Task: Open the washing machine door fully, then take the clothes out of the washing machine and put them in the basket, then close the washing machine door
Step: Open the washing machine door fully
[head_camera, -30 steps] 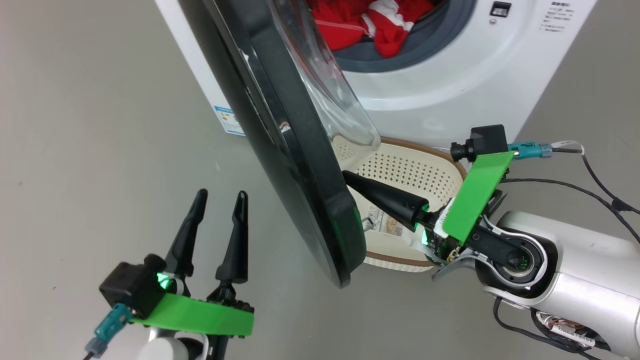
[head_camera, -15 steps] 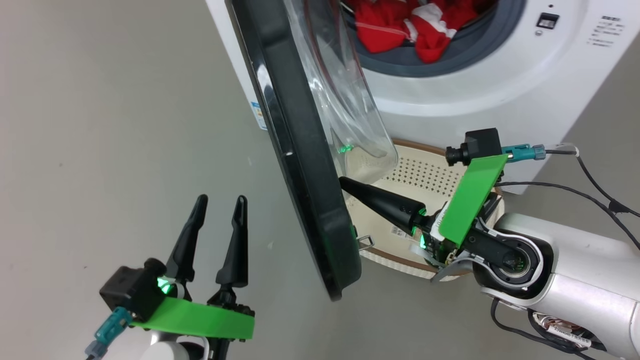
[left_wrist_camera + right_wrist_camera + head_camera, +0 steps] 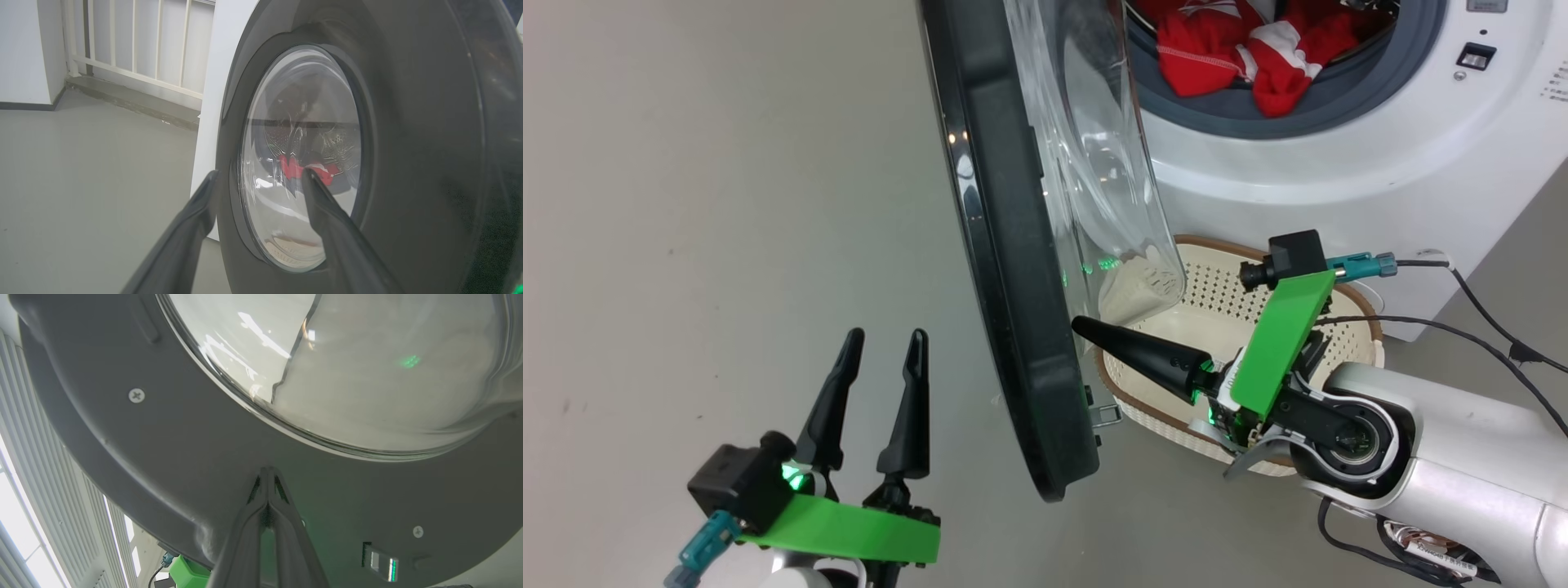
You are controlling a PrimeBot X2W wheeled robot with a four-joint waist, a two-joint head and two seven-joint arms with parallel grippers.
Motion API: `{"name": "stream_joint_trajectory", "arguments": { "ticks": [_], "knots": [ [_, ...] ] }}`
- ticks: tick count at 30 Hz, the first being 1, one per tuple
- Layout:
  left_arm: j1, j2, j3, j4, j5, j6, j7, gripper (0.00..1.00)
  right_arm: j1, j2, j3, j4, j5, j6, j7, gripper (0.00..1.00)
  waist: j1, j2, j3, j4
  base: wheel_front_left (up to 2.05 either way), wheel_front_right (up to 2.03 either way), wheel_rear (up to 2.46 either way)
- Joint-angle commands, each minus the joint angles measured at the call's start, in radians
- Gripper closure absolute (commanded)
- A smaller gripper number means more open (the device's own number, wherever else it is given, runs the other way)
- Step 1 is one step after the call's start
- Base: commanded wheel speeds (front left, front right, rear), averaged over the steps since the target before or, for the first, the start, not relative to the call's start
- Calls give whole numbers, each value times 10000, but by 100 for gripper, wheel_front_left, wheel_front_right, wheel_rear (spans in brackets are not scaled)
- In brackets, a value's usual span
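The washing machine point(image 3: 1339, 163) stands at the upper right with red clothes point(image 3: 1233, 57) lying in its drum mouth. The washing machine door point(image 3: 1005, 245) is swung out edge-on, its glass bowl point(image 3: 1094, 163) facing the drum. My right gripper point(image 3: 1078, 324) is shut, its tips against the door's inner rim point(image 3: 184, 437) just below the glass point(image 3: 347, 355). The cream basket point(image 3: 1368, 327) sits on the floor under that arm. My left gripper point(image 3: 882, 339) hangs open on the door's outer side, apart from it. Through the window point(image 3: 269, 228) the clothes point(image 3: 292, 167) show red.
Bare grey floor point(image 3: 686, 204) spreads to the left of the door. Black cables point(image 3: 1486, 327) trail beside the right arm near the machine's corner. A white railing point(image 3: 135, 41) and a wall point(image 3: 24, 49) stand behind the machine. The door's latch point(image 3: 382, 563) sits near the right fingertips.
The head view has shifted, so the machine sits further right. The door has swung wider from the machine front, with my shut right gripper staying against its inner side. The left gripper has moved a little.
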Motion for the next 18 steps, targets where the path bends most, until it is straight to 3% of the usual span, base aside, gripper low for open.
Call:
{"name": "stream_joint_trajectory", "arguments": {
  "ticks": [1,10,17,18],
  "knots": [
    [-15,171,294,-287,-61,81,-48,0,336,181,-49,-178,-73,65,12,100,0,0,-20,36,0,0,0],
    [50,171,339,-262,-76,103,-48,0,381,327,-48,-42,-125,65,78,100,0,0,-102,73,0,0,0],
    [104,171,395,-284,-31,118,-48,0,415,342,-48,330,-386,65,-481,100,0,0,-150,-96,0,0,0],
    [112,171,403,-283,-21,112,-48,0,409,356,-48,313,-362,65,-577,85,0,0,-153,-127,0,0,0]
  ]
}}
